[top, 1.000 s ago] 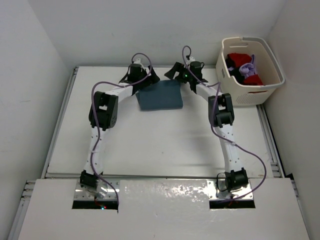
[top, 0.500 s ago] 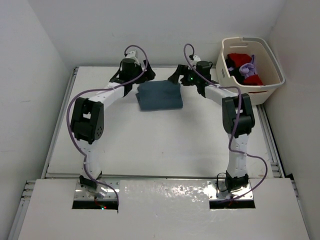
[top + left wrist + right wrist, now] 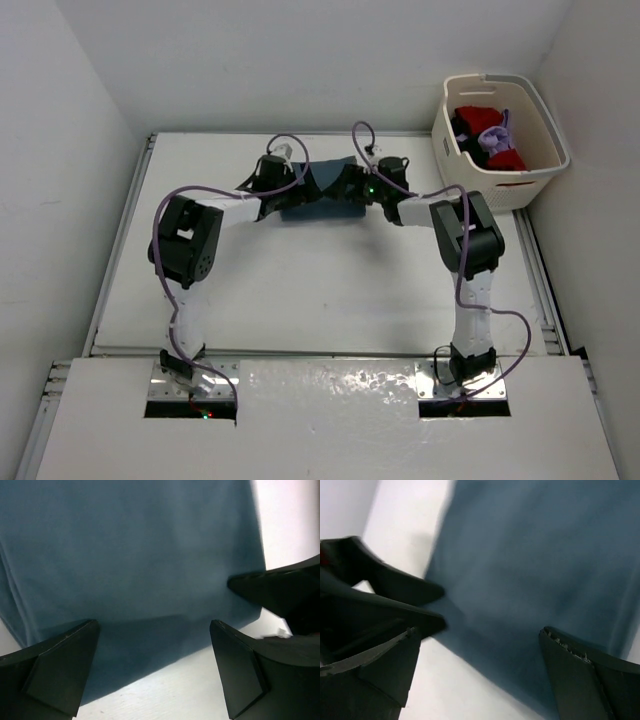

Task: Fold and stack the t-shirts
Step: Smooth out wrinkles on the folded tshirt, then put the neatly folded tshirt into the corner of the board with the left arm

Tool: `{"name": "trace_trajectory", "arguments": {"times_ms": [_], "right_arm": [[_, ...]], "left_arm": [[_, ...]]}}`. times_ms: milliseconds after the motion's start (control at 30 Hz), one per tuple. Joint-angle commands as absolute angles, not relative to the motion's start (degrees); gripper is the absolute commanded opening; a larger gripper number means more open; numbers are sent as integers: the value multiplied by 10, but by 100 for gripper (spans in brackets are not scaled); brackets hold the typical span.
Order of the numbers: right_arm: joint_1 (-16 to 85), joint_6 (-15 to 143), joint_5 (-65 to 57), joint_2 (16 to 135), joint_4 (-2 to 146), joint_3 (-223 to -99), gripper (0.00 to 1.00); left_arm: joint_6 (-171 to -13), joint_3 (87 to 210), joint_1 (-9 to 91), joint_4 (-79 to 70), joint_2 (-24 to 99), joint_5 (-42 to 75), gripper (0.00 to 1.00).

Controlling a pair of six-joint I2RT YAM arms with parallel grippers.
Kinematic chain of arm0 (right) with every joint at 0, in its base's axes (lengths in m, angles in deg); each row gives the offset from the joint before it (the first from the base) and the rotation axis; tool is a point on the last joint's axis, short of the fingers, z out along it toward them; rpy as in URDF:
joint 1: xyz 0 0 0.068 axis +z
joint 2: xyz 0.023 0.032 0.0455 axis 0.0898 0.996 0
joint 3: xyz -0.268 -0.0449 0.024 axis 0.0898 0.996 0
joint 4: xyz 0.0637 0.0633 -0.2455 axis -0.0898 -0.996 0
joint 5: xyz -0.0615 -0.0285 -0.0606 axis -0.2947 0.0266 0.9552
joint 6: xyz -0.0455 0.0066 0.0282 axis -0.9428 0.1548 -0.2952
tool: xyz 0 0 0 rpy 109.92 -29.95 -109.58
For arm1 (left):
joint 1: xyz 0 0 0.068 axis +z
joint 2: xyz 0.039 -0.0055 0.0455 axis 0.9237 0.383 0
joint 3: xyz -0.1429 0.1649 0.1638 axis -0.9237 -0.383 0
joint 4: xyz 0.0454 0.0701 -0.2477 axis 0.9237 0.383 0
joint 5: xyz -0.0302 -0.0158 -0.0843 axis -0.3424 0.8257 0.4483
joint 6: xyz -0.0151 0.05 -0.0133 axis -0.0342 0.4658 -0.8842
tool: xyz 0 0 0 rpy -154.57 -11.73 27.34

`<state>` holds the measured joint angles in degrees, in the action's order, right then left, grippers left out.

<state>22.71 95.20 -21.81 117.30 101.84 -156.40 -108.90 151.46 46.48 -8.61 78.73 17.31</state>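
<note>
Folded teal-blue cloth t-shirt [image 3: 130, 555] looks soft, matt, smooth-faced. Cream plastic laundry basket [image 3: 497, 192]: smooth, slight sheen. White flat table top [image 3: 320, 290]: matt, smooth. Silvery strip by arm bases [image 3: 330, 385]: glossy, crinkled, maybe foil.

One teal shirt [image 3: 320, 208] is counted on the one table [image 3: 320, 290]. One basket [image 3: 500, 190] is counted, and in it three colours are seen: red cloth [image 3: 478, 115], lavender cloth [image 3: 493, 138] and black cloth [image 3: 462, 128]; how many shirts these make cannot be told. Two arms are counted: left arm [image 3: 185, 250], right arm [image 3: 465, 240].
</note>
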Motion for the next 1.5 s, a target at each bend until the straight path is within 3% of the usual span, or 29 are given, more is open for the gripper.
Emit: {"name": "trace_trajectory", "arguments": {"times_ms": [0, 367, 633, 933, 1133, 1233, 1300, 1333, 1400, 1433, 1467], "right_arm": [[217, 1002, -224, 1198, 1083, -1538, 99], [182, 1029, -206, 1184, 1150, -1432, 99], [172, 960, -232, 1048, 1093, -1426, 99], [171, 924, -214, 975, 1049, -1366, 99], [171, 904, -192, 949, 1026, -1350, 99], [171, 892, -182, 941, 1006, -1351, 99], [171, 887, -181, 935, 999, -1349, 99], [171, 886, -179, 933, 998, -1347, 99], [171, 878, -165, 926, 992, -1342, 99], [172, 874, -161, 923, 987, -1341, 99], [170, 868, -155, 921, 977, -1341, 99]], "left_arm": [[-1106, 1483, 467, -93, 792, 174, 91], [-1101, 1411, 478, -84, 751, 102, 91], [-1073, 1453, 478, -21, 663, -4, 98], [-1091, 1530, 495, 44, 750, -5, 99], [-1086, 1582, 495, 43, 816, 34, 82], [-1077, 1599, 495, 38, 843, 49, 78], [-1069, 1618, 495, 43, 862, 54, 67], [-1063, 1622, 495, 42, 869, 60, 55], [-1055, 1630, 495, 42, 873, 63, 43], [-1051, 1632, 495, 41, 876, 59, 32], [-1041, 1636, 495, 41, 876, 55, 27]]}}
